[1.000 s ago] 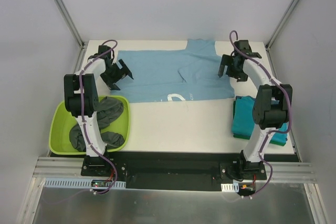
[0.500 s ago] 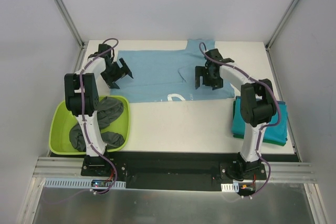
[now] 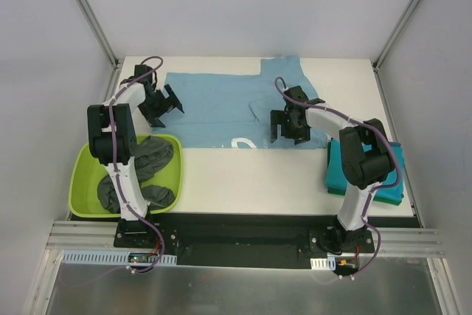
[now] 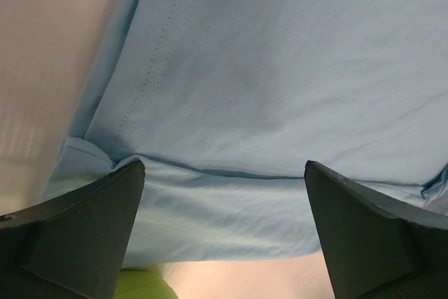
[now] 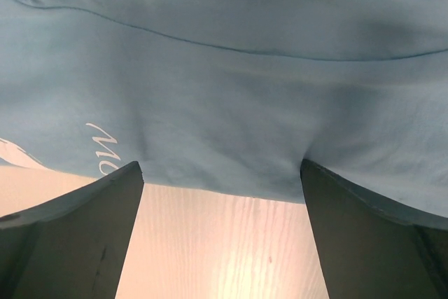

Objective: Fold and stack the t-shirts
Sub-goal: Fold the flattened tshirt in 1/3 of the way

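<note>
Hovering with jaws wide apart over the light blue t-shirt (image 3: 221, 108) spread on the desk (image 3: 251, 175): left gripper (image 3: 172, 101) at its left edge, right gripper (image 3: 287, 131) at its near hem.

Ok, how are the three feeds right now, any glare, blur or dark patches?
Top external: even light, sharp, soft shadows beside the arms on the light blue t-shirt. Left wrist: the table is washed out at the left edge, shirt stitching readable, left fingers dark and soft. Right wrist: a bright glare patch on the table below the hem, white print legible, right fingers near-black silhouettes.
</note>
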You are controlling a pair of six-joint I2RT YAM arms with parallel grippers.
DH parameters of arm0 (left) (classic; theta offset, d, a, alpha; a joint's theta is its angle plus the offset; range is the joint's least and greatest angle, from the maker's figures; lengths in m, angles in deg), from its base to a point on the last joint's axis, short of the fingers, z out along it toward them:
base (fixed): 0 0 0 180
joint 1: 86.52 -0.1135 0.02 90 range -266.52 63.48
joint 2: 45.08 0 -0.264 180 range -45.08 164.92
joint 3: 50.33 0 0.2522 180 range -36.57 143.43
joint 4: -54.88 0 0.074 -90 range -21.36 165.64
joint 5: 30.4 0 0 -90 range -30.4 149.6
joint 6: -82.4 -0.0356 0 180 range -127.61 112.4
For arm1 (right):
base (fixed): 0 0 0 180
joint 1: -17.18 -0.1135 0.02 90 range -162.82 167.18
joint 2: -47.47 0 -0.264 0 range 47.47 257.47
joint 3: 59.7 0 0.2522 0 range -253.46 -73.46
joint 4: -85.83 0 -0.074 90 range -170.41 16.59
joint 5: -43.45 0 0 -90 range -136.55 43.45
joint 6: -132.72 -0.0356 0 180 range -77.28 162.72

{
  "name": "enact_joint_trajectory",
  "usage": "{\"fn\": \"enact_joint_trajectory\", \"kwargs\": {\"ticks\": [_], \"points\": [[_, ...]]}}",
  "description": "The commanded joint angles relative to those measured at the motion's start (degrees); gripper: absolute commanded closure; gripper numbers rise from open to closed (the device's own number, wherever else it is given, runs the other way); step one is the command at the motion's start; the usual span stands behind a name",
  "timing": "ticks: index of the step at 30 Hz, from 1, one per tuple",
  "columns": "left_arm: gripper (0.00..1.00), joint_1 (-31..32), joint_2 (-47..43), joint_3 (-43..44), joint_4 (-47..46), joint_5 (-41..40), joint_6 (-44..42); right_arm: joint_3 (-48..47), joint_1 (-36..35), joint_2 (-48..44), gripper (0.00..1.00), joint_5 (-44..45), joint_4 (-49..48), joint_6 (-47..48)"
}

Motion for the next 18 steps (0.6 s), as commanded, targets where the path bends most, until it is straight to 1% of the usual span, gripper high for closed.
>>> {"fn": "enact_joint_trajectory", "kwargs": {"ticks": [1,8,9,11,15,17,18], "points": [[0.01,-1.6,-0.9,-2.3,3.6,-3.8,-2.2,5.0,-2.5,-3.5,0.04,-0.1,2.2,-5.4],[0.01,-2.3,-0.9,-2.4,5.0,-2.0,-2.9,8.0,-4.0,-6.8,0.04,1.6,2.4,-7.5],[0.01,-2.3,-1.3,-2.7,5.0,-1.7,-3.0,7.9,-4.0,-7.1,0.04,3.6,2.5,-7.4],[0.01,-2.3,-2.3,-3.3,5.0,-2.4,-2.9,6.8,-4.0,-7.6,0.04,4.7,3.1,-7.1],[0.01,-2.3,-5.1,-4.6,5.9,-6.3,-2.5,4.1,-4.0,-8.6,0.04,6.7,4.3,-6.6],[0.01,-2.3,-5.9,-5.2,6.4,-5.5,-3.0,2.5,-3.9,-9.0,0.04,7.4,4.9,-5.8],[0.01,-2.3,-6.4,-5.4,6.8,-3.5,-3.5,1.5,-3.8,-9.0,0.04,8.1,5.1,-5.6]]}}
